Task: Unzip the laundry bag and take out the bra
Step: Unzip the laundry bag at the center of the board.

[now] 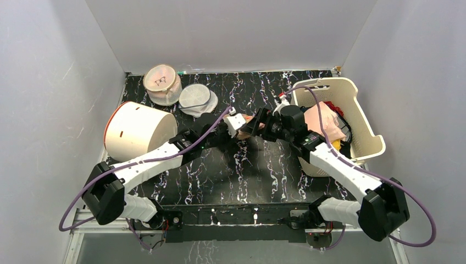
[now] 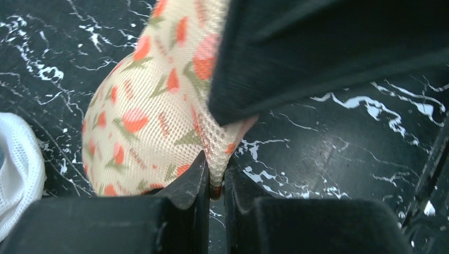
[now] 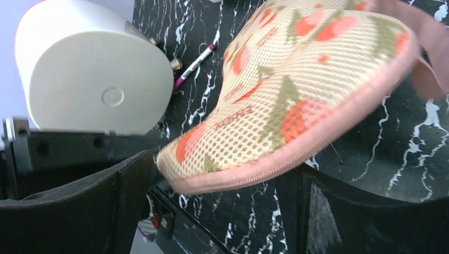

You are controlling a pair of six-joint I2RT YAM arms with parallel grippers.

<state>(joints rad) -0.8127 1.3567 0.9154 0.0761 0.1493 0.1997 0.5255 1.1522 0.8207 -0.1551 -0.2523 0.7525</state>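
Fingers [image 2: 186,191] of your left gripper [image 2: 214,185] are pressed together on a thin fold of the laundry bag [image 2: 143,121], the figure-eight case of peach-tan mesh with small red prints, pinching it at its lower edge. Your right gripper [image 3: 217,185] has its fingers spread wide, one on each side of the bag's pink-trimmed rim. You cannot tell from the wrist view whether either one touches the fabric. A pink flap shows at the bag's far end. The bag hangs between the two grippers, raised off the black white-veined table [image 1: 231,176], to the right of the white cylindrical tub [image 1: 137,131] that lies on its side, and well apart from it. A purple-and-white pen [image 3: 193,64] lies just beside the tub. Behind the tub and to its right sit a round pink mesh pouch with a black icon [image 1: 162,82] and a round white mesh pouch [image 1: 198,98], side by side. Far to the tub's right, past the bag, stands a cream perforated basket [image 1: 371,135] with clothes in it.
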